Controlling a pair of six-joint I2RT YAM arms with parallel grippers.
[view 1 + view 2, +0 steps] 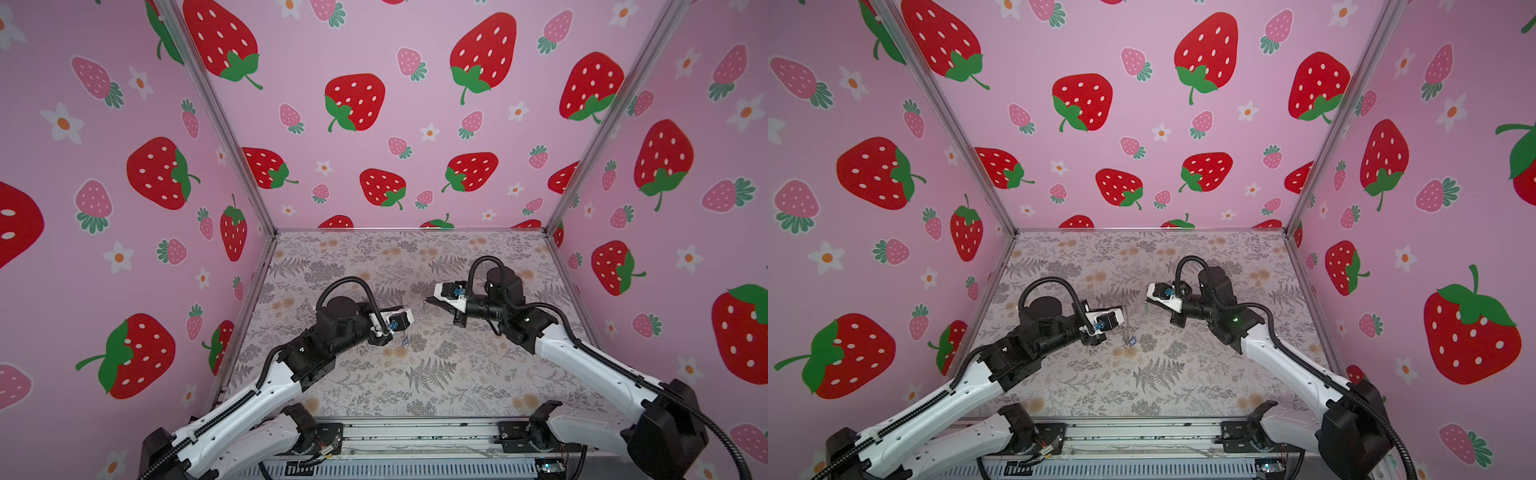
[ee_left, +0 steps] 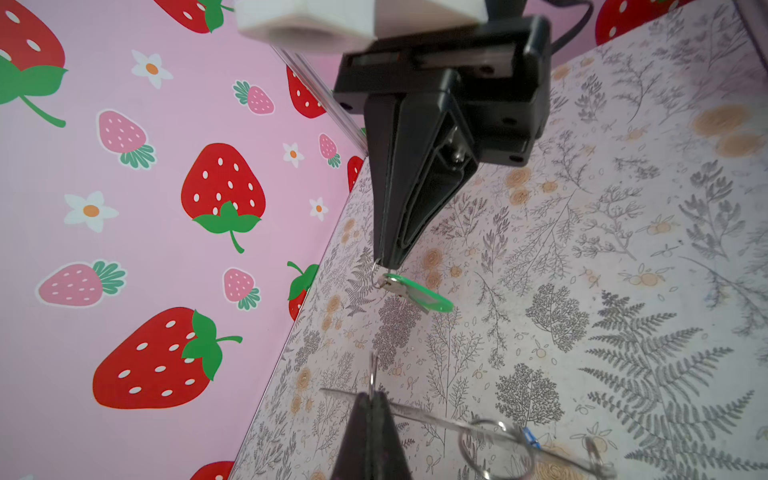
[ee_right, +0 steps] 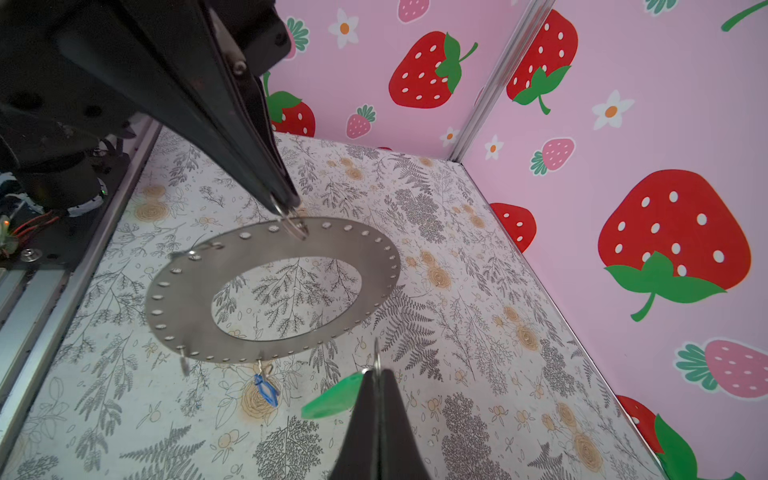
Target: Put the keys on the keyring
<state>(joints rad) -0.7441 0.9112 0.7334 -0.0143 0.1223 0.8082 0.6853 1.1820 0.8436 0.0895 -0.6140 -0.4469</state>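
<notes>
The keyring (image 3: 374, 266), a flat grey disc with a wide hole and small holes along its rim, hangs level above the table. My left gripper (image 3: 291, 210) is shut on a small wire loop at its rim; in the left wrist view the left gripper (image 2: 374, 397) shows the keyring (image 2: 436, 417) edge-on. A blue key (image 3: 266, 388) dangles from the rim, also visible as the blue key (image 1: 1131, 341). My right gripper (image 3: 377, 371) is shut on the small loop of the green key (image 3: 328, 401), held just off the rim. The green key (image 2: 419, 293) hangs below the right gripper (image 2: 386, 261).
The floral table (image 1: 415, 374) is walled on three sides by strawberry-print panels (image 1: 374, 104). A metal rail (image 1: 415, 436) with the arm bases runs along the front edge. Both arms meet over the middle of the table.
</notes>
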